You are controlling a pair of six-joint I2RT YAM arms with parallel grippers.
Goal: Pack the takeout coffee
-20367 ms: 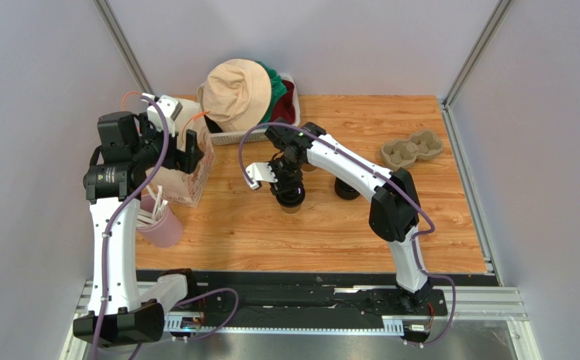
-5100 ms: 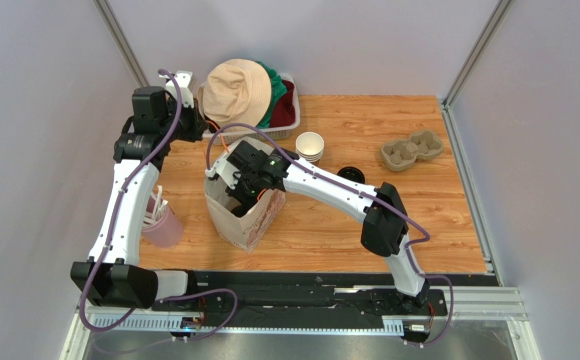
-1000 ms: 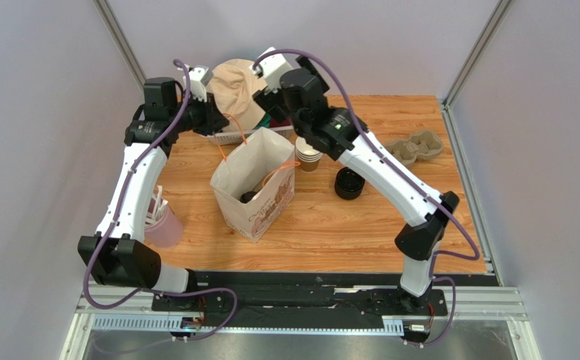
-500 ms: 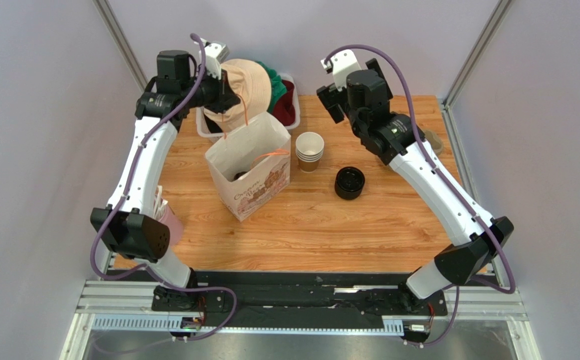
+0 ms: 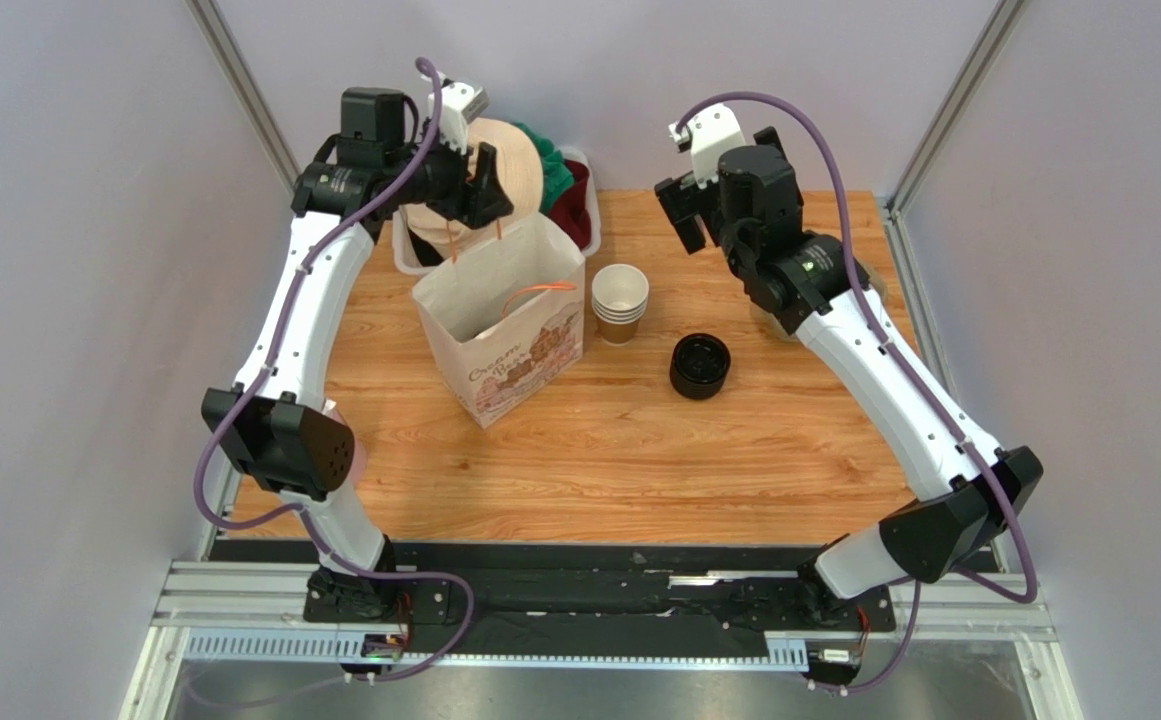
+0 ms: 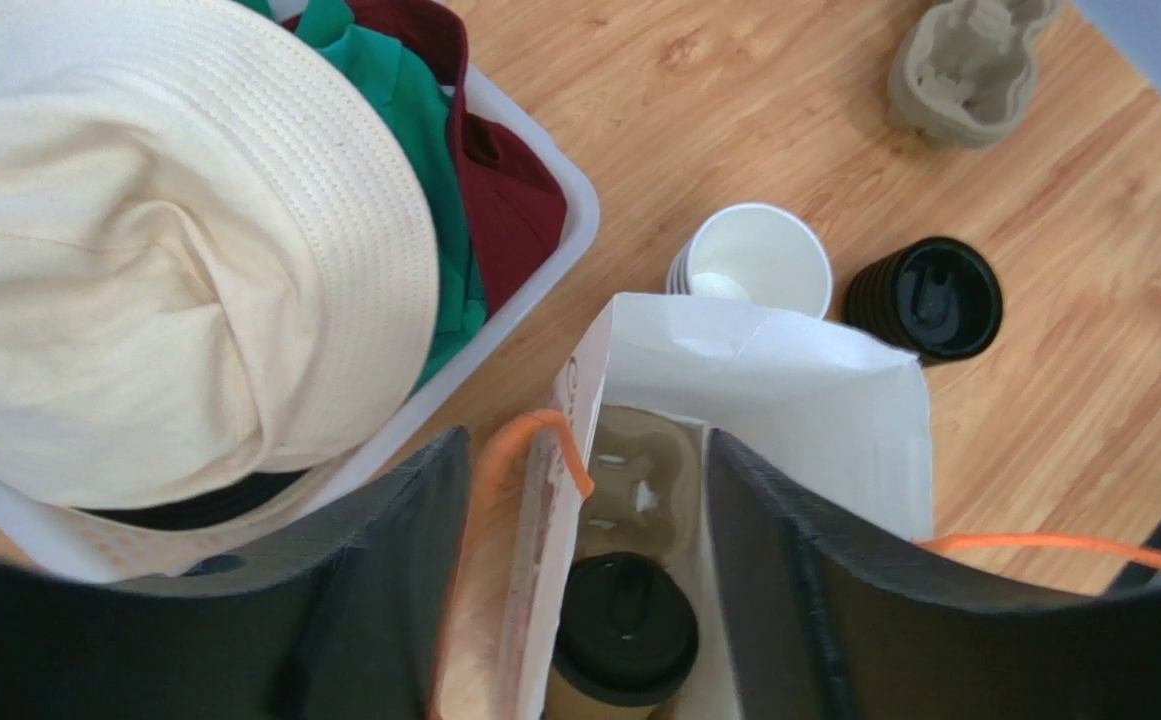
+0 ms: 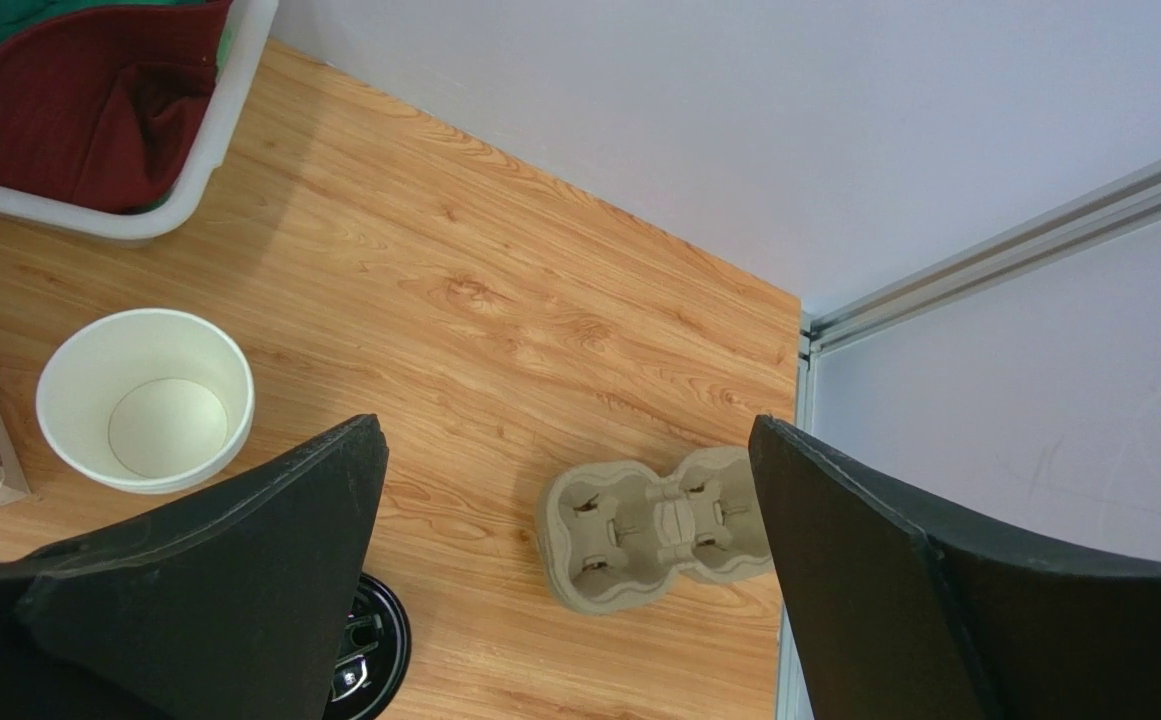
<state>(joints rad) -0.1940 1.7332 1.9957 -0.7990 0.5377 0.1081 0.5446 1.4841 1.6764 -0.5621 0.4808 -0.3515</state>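
**Item, nearest:** a stack of black lids [image 5: 699, 365], loose on the table with no cup under them.

**Item:** paper bag [image 5: 519, 353], upright and open-mouthed, just left of the lids. We recorded the takeout coffee [image 6: 624, 638] inside it, lidded and upright at the bottom. It stood beside a pulp tray [image 6: 639, 483] (whether it sat in one of the wells, we could not tell).

**Item:** left gripper [image 6: 586, 450], over the bag's mouth with its jaws apart. One orange handle [image 6: 541, 435] rose between them, and we saw no pinch on it.

**Item:** stack of empty cups [image 5: 619, 300], just right of the bag.

**Item:** right gripper [image 7: 564, 425], held high, jaws spread wide and carrying nothing. A second pulp tray [image 7: 654, 528] lay on the table below it.

**Item, farthest:** basket [image 6: 579, 195], holding a hat [image 6: 166, 255].

**Hazards, as we judged them:** the packing looked all but done. The bag was tall and light, so a handle snagged on a finger could tip it, and the coffee could then topple and lose its lid. A low sweep by the right arm could scatter the cups.
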